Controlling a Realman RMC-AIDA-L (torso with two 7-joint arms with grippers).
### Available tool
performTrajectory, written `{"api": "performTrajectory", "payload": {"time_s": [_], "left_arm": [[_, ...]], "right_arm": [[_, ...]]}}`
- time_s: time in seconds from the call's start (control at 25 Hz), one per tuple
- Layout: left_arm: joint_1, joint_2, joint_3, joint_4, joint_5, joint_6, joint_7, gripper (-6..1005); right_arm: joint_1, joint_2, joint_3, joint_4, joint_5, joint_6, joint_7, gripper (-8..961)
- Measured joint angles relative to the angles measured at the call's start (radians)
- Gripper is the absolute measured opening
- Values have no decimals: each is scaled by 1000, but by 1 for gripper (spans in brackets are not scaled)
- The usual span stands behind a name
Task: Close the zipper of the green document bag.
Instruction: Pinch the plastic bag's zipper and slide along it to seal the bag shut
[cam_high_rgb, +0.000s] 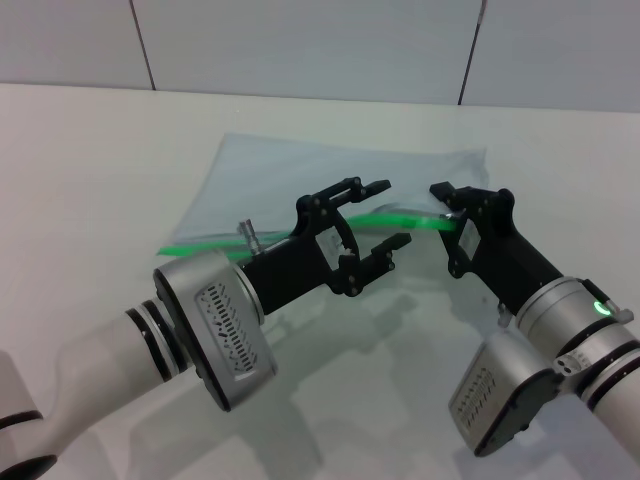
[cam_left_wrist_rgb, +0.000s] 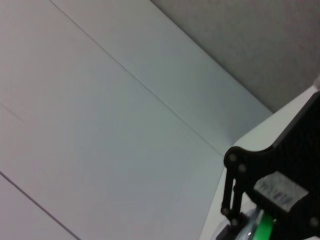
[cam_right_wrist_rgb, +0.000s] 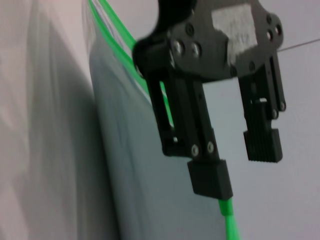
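Note:
The green document bag (cam_high_rgb: 300, 175) lies with its far part on the white table, pale and translucent. Its zipper (cam_high_rgb: 415, 217) is a bright green strip along the near long edge, and it rises off the table toward the right. My right gripper (cam_high_rgb: 452, 212) is shut on the strip's right end; the left wrist view shows green zipper (cam_left_wrist_rgb: 264, 227) between its black parts. My left gripper (cam_high_rgb: 387, 214) is open just left of it, one finger on each side of the strip. In the right wrist view the left gripper (cam_right_wrist_rgb: 237, 170) is open over the zipper (cam_right_wrist_rgb: 227, 217) and bag (cam_right_wrist_rgb: 135, 175). I cannot pick out the slider.
The white table (cam_high_rgb: 100, 170) stretches left of the bag and in front of it. A pale panelled wall (cam_high_rgb: 300, 40) stands right behind the table's far edge. Both forearms cross the near part of the table.

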Motion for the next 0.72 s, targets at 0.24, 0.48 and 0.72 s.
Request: {"api": "performTrajectory", "payload": {"time_s": [0.24, 0.48, 0.72], "left_arm": [[0, -3, -19, 0, 0, -32, 61, 550], [-1, -4, -19, 0, 4, -49, 88, 548], [-3, -5, -26, -24, 0, -53, 176, 546]], "right_arm": [[1, 0, -25, -9, 0, 0, 0, 50], [5, 0, -39, -13, -1, 0, 0, 50], [5, 0, -40, -15, -2, 0, 0, 50]]}}
